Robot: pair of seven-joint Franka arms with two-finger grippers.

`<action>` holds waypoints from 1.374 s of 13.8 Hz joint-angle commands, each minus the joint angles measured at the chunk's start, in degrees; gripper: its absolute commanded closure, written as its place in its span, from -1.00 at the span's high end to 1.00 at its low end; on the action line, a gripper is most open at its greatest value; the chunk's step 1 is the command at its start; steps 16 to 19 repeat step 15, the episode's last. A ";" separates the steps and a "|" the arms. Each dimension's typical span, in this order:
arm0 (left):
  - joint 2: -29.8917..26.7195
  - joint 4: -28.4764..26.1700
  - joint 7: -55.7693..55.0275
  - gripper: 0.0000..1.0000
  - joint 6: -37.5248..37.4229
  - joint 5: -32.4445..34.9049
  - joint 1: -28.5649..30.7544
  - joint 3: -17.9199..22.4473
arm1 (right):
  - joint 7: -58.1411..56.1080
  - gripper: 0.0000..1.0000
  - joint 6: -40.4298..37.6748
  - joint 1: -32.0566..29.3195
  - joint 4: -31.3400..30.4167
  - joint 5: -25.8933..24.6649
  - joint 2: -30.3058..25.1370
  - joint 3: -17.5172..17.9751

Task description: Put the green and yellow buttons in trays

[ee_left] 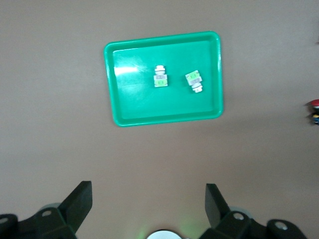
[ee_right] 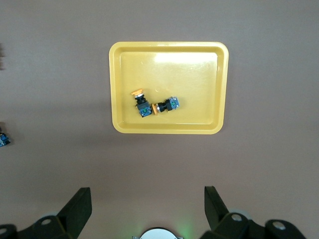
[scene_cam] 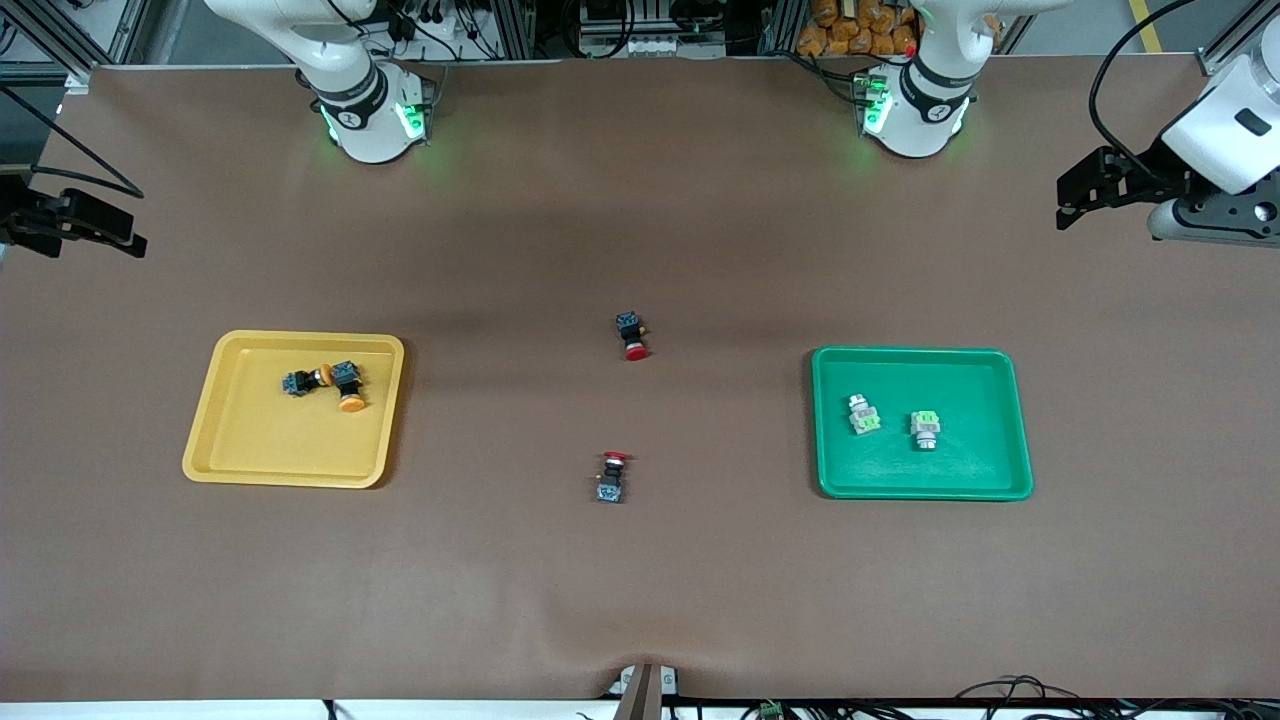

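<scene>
Two black buttons with orange-yellow caps (scene_cam: 303,381) (scene_cam: 348,388) lie in the yellow tray (scene_cam: 280,440) toward the right arm's end. They also show in the right wrist view (ee_right: 141,103) (ee_right: 167,105) in that tray (ee_right: 199,74). Two pale grey and lime-green buttons (scene_cam: 863,416) (scene_cam: 926,429) lie in the green tray (scene_cam: 900,470), and also show in the left wrist view (ee_left: 160,77) (ee_left: 194,81) in that tray (ee_left: 134,99). My left gripper (scene_cam: 1063,203) (ee_left: 148,199) is open and empty, high at its end of the table. My right gripper (scene_cam: 135,232) (ee_right: 147,201) is open and empty, high at its end.
Two black switches with red caps lie on the brown table between the trays, one (scene_cam: 631,336) farther from the front camera and one (scene_cam: 612,476) nearer. One shows at the edge of the left wrist view (ee_left: 314,110).
</scene>
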 commanded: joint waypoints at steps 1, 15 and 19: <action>0.19 0.44 -2.89 1.00 -0.42 -1.90 0.10 0.27 | 0.56 1.00 -0.23 -0.78 1.12 1.03 0.11 0.70; 0.46 0.53 -2.89 1.00 -0.51 -1.20 0.19 0.45 | 0.56 1.00 -0.40 -1.04 1.03 1.12 0.20 0.61; 0.46 0.53 -2.89 1.00 -0.51 -1.20 0.19 0.45 | 0.56 1.00 -0.40 -1.04 1.03 1.12 0.20 0.61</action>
